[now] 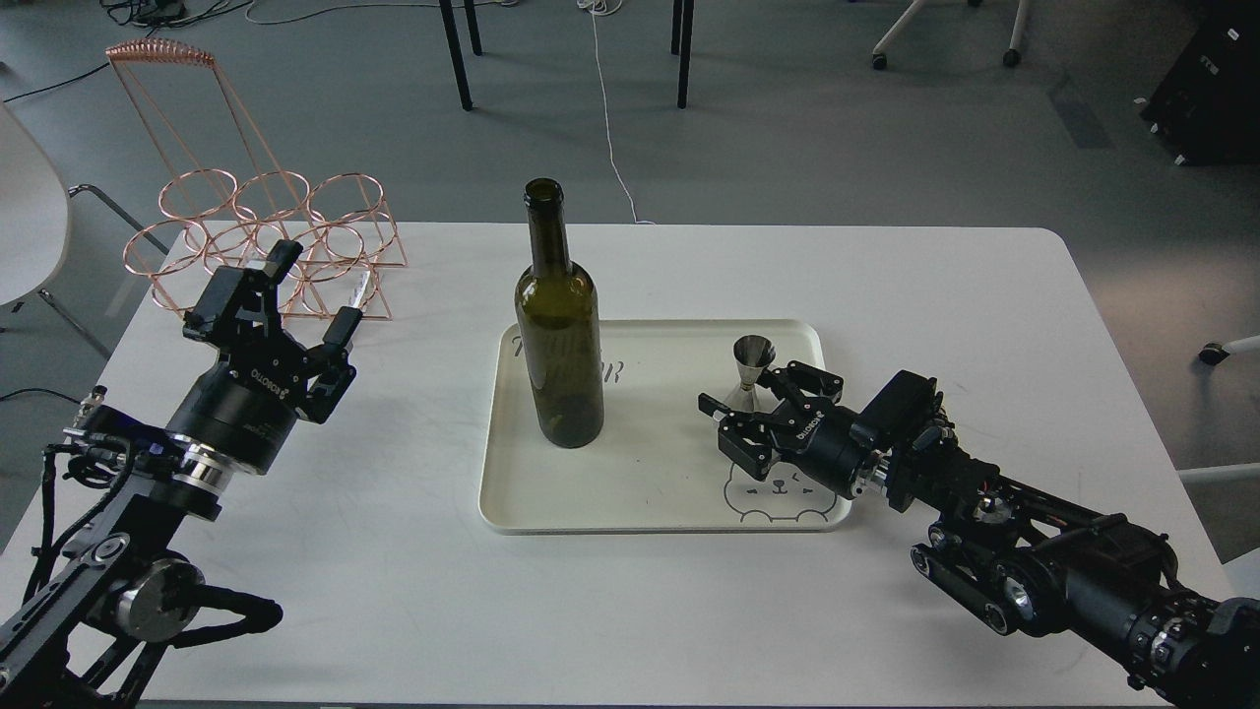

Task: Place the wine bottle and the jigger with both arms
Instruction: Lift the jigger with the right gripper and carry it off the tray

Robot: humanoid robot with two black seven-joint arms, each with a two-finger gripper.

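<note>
- left gripper (313, 295): fingers spread wide, holding nothing, copper wire rack (264, 219) right behind them
- wine bottle (558, 325): upright on the cream tray (650, 507), well right of those fingers
- jigger (753, 371): upright, just beyond the right gripper (746, 399), fingers apart, not gripping; any sweep probably tips it
- white bench (413, 591), grey floor, cables

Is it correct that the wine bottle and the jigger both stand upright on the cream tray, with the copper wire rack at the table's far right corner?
Not quite. The head view shows the copper wire rack at the far left corner. The wine bottle and jigger do stand upright on the cream tray.
</note>
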